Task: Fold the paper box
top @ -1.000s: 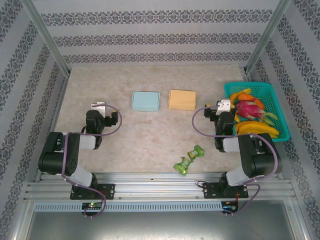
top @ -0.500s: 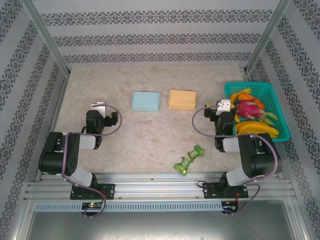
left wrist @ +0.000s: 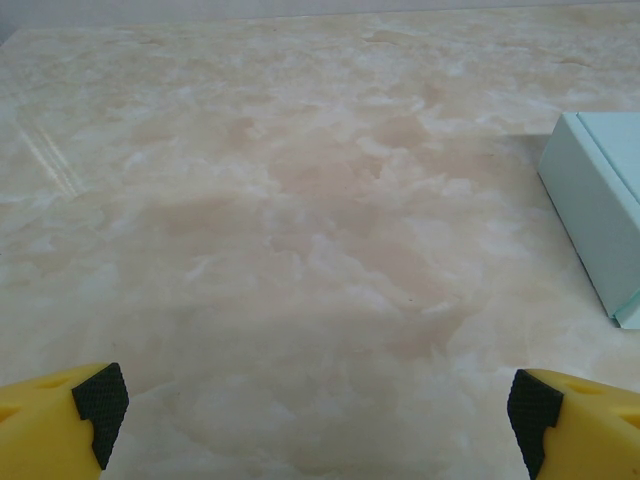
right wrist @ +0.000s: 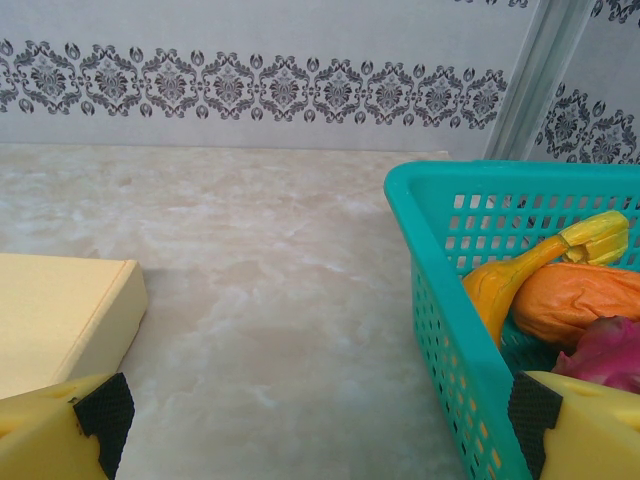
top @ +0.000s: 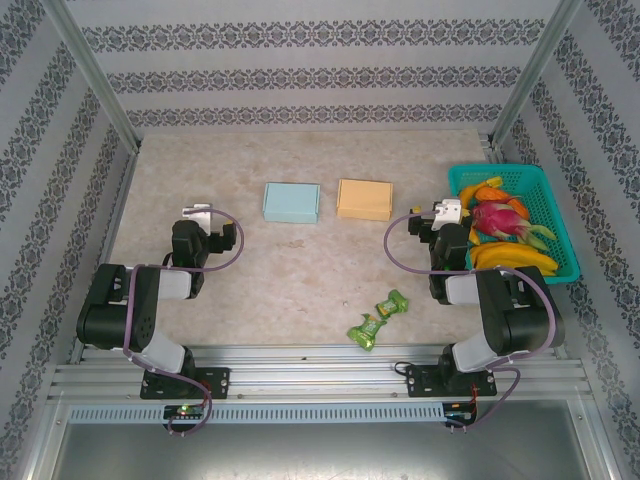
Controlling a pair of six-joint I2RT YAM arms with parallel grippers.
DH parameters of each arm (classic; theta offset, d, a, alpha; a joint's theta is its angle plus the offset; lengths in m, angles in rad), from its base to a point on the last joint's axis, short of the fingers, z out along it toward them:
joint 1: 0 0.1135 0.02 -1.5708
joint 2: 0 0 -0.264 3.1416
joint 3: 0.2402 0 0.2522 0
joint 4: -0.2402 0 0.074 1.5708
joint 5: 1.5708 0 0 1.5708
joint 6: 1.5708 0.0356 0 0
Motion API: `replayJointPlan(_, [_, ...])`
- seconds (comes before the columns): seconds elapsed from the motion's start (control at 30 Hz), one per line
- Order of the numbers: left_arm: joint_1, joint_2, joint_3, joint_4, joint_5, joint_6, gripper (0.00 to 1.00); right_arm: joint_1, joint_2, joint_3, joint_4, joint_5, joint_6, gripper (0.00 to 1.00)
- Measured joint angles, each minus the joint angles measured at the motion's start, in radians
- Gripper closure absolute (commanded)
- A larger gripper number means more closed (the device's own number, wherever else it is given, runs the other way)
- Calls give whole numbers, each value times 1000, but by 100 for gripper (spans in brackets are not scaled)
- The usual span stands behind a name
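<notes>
Boxes, 2 of them, lie side by side, long sides crosswise: the blue box [top: 291,202] ahead-right of my left gripper [left wrist: 315,400], the yellow box [top: 365,199] ahead-left of my right gripper [right wrist: 315,410]. Both grippers gape wide, holding nothing.

black arms [top: 110,310], purple cables [top: 387,246], yellow fingers [left wrist: 45,428]

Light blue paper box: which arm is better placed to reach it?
Left, probably. The light blue flat paper box lies nearer the open left gripper; the right gripper sits past the pale orange paper box, beside the teal plastic basket.
</notes>
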Motion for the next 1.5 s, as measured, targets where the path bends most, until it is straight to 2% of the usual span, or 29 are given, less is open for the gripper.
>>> replayJointPlan(1.27, [0,0,0,0,0,0,0,0,0,0,-2,0,0,2])
replayJointPlan(1.5, [1,0,0,0,0,0,0,-45,0,44,-64,-100,19,2])
